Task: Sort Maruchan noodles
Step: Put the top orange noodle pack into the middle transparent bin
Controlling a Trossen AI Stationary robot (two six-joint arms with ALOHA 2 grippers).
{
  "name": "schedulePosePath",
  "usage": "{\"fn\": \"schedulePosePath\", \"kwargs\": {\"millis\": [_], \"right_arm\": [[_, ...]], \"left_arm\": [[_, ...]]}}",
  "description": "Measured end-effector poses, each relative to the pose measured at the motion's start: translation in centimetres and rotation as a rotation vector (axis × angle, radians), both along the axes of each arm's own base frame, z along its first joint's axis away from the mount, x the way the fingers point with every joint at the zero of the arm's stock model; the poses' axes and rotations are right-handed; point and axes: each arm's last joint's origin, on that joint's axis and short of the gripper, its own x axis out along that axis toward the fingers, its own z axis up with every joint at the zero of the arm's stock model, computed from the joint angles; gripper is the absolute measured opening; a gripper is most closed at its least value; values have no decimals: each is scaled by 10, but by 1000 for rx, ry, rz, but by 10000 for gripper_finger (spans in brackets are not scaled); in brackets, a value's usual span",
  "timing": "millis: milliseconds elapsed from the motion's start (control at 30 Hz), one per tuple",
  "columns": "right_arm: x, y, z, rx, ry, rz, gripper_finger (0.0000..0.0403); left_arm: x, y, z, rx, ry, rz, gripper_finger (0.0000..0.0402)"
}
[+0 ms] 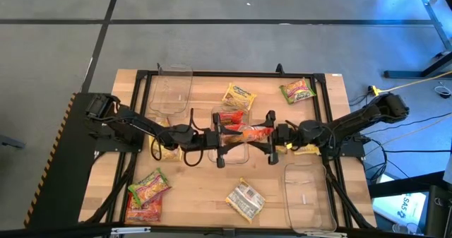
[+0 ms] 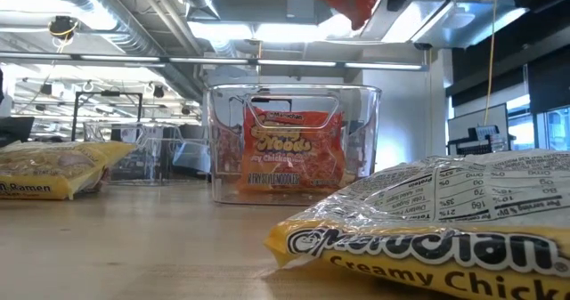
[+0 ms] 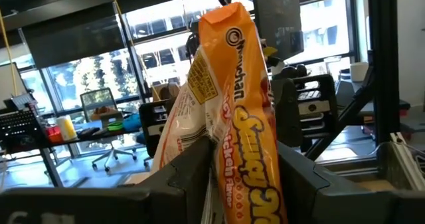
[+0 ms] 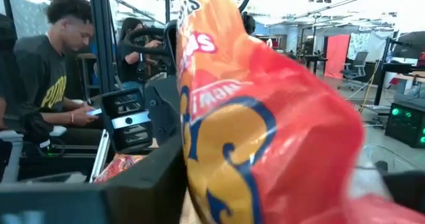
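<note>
The Maruchan noodles are only partly sorted, as I judge it: one red packet [image 2: 289, 153] stands inside the clear tray [image 1: 233, 152] at the table's middle, and I hold a second red-orange packet [image 1: 248, 131] in the air above that tray, stretched between both my grippers. My left gripper [image 1: 217, 135] pinches one end of it, the fingers [image 3: 189, 167] pressed against the crinkly wrapper on both sides; my right gripper [image 1: 271, 134] has the other end between its jaws, which sit close against the plastic, though I cannot tell whether they are gripping it firmly or letting go. The rest looks untouched. A yellow packet [image 1: 239, 94] and a green one [image 1: 297, 91] lie near the table's far edge, the green one toward the far right corner. Another yellow packet [image 1: 245, 198] lies near the near edge, and a small heap of green and red packets [image 1: 146, 193] sits at the near left corner. More yellow wrappers show under each of my arms, partly hidden. Two other clear trays, one at the far left [image 1: 172, 90] and one at the near right [image 1: 306, 195], appear to hold nothing yet. So I reckon one colour is started and most of the sorting remains.
</note>
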Motion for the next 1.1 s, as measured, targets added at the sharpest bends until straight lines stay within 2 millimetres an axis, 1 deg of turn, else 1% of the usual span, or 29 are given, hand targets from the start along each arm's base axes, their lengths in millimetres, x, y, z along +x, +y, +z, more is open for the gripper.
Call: {"fn": "schedulePosePath", "kwargs": {"millis": [133,200,333,433,533,667,767,833,967,1100], "right_arm": [[1,0,0,-28,2,-7,145],[1,0,0,-32,3,-25,125],[1,-1,-3,-50,28,-66,123],[0,-2,-3,-53,48,-87,137],[-1,-3,-4,-57,68,-106,138],[-1,-4,-1,-72,125,-144,123],[5,-3,5,-110,236,-163,123],[11,-2,14,-132,306,-168,128],[25,2,30,-187,452,-167,127],[44,6,46,-235,592,-169,124]], "left_arm": [[0,1,0,-3,1,13,130],[0,1,0,-10,2,41,130],[-4,-5,-1,-24,40,122,130],[-9,-11,0,-51,86,187,130],[-18,-18,0,-47,167,260,130],[-37,-28,-2,-9,316,355,130],[-53,-37,-10,1,427,403,130],[-58,-43,-18,-11,468,386,130],[-69,-51,-38,-63,467,339,130],[-80,-48,-61,-134,441,317,130]]}}
